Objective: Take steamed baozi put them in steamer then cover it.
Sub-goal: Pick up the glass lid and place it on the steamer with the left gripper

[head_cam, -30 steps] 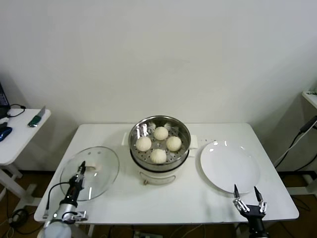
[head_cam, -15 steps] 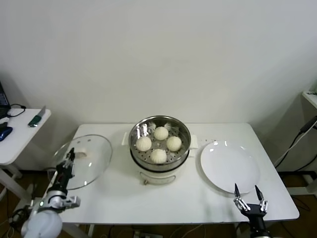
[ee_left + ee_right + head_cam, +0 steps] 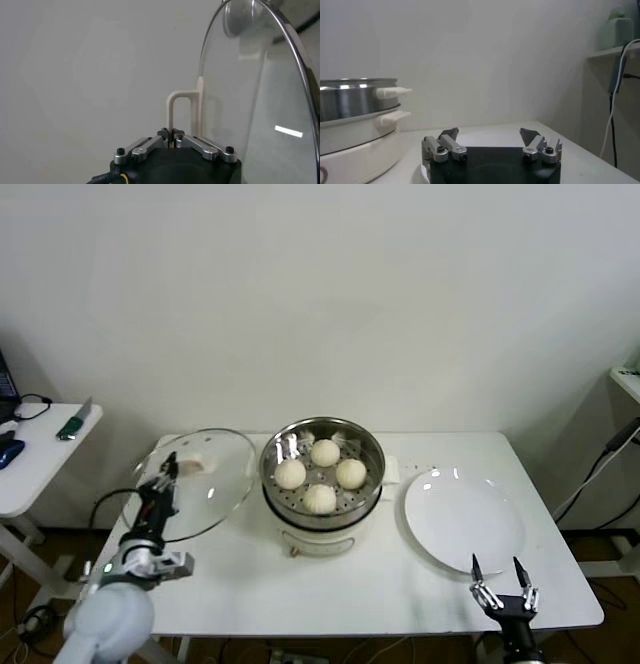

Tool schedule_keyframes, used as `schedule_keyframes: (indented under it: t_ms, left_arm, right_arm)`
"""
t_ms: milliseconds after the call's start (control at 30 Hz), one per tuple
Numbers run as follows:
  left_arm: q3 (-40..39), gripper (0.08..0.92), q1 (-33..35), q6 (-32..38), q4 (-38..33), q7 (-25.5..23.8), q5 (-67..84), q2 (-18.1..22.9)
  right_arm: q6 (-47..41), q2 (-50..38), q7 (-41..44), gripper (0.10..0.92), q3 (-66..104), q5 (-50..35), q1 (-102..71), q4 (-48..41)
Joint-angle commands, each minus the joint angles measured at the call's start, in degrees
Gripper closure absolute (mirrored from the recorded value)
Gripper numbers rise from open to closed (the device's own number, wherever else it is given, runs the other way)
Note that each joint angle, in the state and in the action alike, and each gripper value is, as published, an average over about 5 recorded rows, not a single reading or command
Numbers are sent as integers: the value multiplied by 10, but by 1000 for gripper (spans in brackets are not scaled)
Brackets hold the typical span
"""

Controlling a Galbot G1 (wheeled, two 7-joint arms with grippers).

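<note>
Head view: glass cover lifted and carried toward the loaded steamer.

Left pincer (image 3: 165,476) is clamped tight on the cream handle (image 3: 184,111) of the cover (image 3: 197,482); a second ago that cover lay flat on the counter (image 3: 250,584) at its left edge, and now it hangs tilted in the air, its rim just beside the steamer (image 3: 322,474) without yet passing over it. All four steamed baozi (image 3: 320,498) already sit on the perforated floor, so by my reading only the covering step is left: level the lid and centre it over the basket. Right pincer (image 3: 497,580) waits at the counter's near edge, jaws wide apart and holding nothing, near the bare white plate (image 3: 464,519).
</note>
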State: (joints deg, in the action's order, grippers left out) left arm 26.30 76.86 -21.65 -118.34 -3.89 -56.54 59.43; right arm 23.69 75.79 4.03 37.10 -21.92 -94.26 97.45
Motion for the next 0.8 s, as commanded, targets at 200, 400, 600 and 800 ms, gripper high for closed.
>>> schedule_keyframes:
  t_ms: [200, 400, 600, 800]
  left_arm:
    - [-206, 866, -133, -128, -21, -83, -118, 63]
    - [-265, 866, -201, -144, 20, -89, -139, 104]
    - [-303, 866, -237, -157, 47, -100, -157, 147]
    - [-334, 866, -252, -156, 83, -101, -185, 204]
  right_arm:
    - [23, -2, -1, 203, -9, 0, 6, -23]
    - [27, -2, -1, 203, -8, -3, 3, -22]
    - [30, -7, -1, 203, -2, -13, -2, -20]
    - [35, -9, -2, 203, 2, -17, -4, -20]
